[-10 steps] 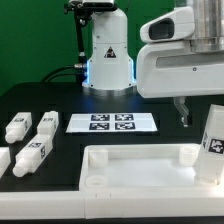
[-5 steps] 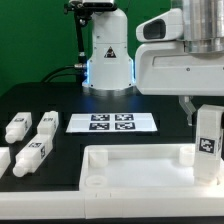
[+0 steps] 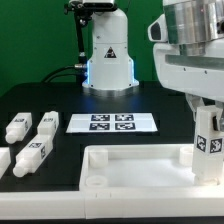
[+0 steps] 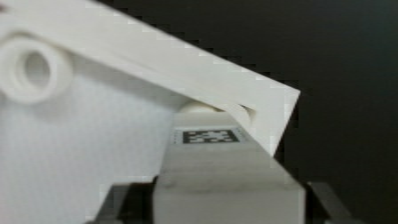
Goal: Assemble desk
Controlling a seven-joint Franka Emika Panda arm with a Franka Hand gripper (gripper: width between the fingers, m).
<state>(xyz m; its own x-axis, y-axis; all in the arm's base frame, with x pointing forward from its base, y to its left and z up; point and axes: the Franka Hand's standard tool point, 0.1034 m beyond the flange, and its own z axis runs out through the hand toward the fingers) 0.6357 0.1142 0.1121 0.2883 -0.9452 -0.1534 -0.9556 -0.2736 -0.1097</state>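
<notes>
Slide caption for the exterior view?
Gripper grips an upright leg beside a corner of the desk top; loose legs lie aside.

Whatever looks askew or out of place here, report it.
Nothing stands out. Loose legs lie at slight angles on the exterior view's left; the end effector holds one leg upright at the desk top corner.

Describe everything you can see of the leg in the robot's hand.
The leg is a short white block, plastic by its look, with black-and-white square tags on at least two faces. It stands upright, its upper end between the fingers of the hand, which looks shut on it. Its lower end meets the top at the corner on the exterior view's right; whether it sits in a socket cannot be told.
</notes>
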